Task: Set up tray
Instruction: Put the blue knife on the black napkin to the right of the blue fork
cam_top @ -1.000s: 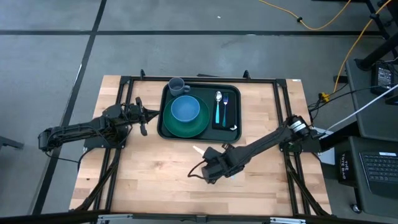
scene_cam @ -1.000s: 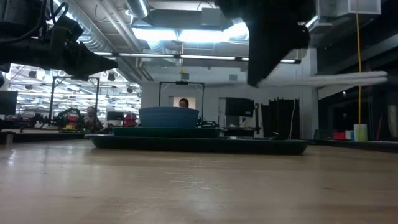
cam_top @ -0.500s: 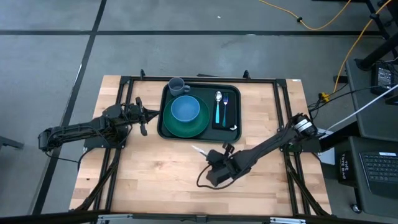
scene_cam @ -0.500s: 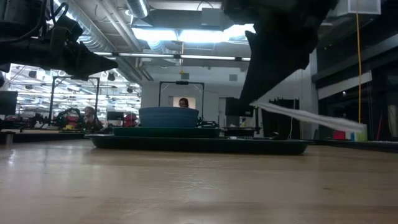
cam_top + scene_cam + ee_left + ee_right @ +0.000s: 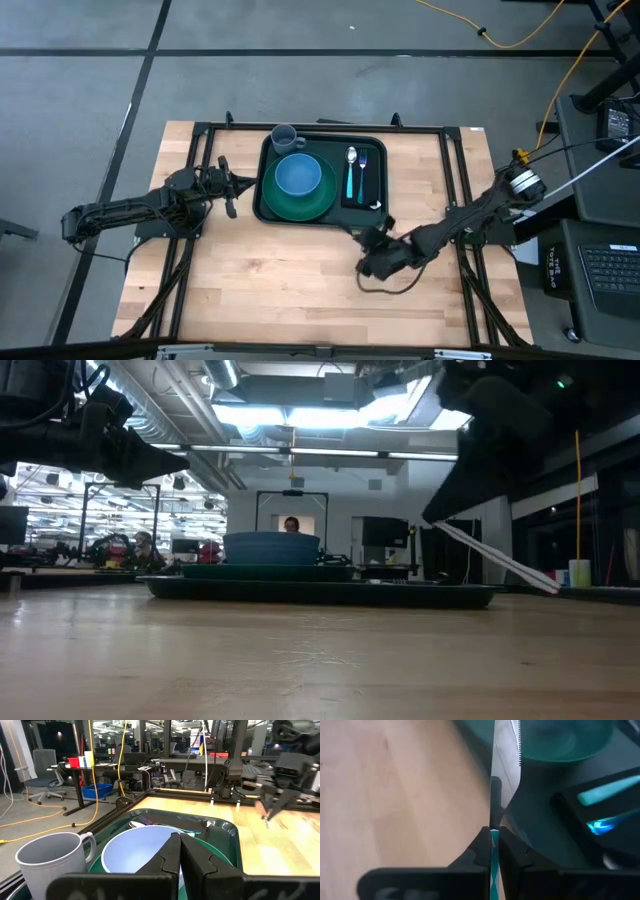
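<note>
One piece of cutlery looks to be all that remains out of place: the right gripper (image 5: 379, 233), its fingers clamped together on a teal handle, carries a serrated silver-bladed table knife (image 5: 505, 757) just off the near right corner of the large dark green rectangular plastic tray (image 5: 267, 214). In the right wrist view the blade points out over the tray's edge toward the green plate, with the small flat black rectangular napkin (image 5: 620, 840) off to the right, and in the low view the knife (image 5: 497, 560) hangs tilted in the air above the pale wooden table (image 5: 260, 280), touching nothing. Further out, the tray sits at the far middle of the table and already holds a round green plate (image 5: 300, 207) with a light blue bowl (image 5: 297, 175) on it, a grey mug (image 5: 284, 137) at its far left corner, and a teal-handled spoon (image 5: 350, 170) and fork (image 5: 364, 172) lying side by side on the napkin. The left gripper (image 5: 230, 183), fingers pressed together and empty, waits just beside the tray's left rim. Judging by this, the setup is nearly finished, with only the knife left to lay down, probably by the other cutlery.
</note>
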`<state>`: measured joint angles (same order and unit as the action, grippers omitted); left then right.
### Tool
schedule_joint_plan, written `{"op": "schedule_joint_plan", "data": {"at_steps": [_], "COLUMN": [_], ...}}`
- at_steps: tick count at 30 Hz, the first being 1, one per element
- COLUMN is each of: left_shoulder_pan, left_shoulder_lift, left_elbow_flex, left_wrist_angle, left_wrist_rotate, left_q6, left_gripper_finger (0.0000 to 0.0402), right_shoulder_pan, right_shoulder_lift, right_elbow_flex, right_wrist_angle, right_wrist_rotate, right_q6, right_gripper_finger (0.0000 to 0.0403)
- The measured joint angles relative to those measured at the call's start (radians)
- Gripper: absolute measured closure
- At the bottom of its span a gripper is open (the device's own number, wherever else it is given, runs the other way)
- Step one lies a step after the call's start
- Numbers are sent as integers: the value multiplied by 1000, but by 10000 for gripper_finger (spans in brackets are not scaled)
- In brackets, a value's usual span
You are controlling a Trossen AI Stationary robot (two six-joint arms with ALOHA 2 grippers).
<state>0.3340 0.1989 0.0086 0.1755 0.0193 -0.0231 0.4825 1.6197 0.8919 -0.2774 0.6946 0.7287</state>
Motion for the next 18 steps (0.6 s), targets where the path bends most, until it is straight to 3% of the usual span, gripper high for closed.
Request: {"op": "schedule_joint_plan", "data": {"at_steps": [8, 18], "left_shoulder_pan": [0, 0], "left_shoulder_lift": [0, 0], "left_elbow_flex": [0, 0], "left_wrist_angle": [8, 0], "left_wrist_rotate": [0, 0], "left_q6": [0, 0], "left_gripper_finger": [398, 398], "right_shoulder_pan": [-1, -52], "right_shoulder_lift": [-229, -320], "right_elbow_flex": [-221, -257], "right_wrist_angle": [146, 146], "right_wrist_rotate": [81, 266], "right_q6": [-5, 22], "right_gripper_finger": [386, 386]}}
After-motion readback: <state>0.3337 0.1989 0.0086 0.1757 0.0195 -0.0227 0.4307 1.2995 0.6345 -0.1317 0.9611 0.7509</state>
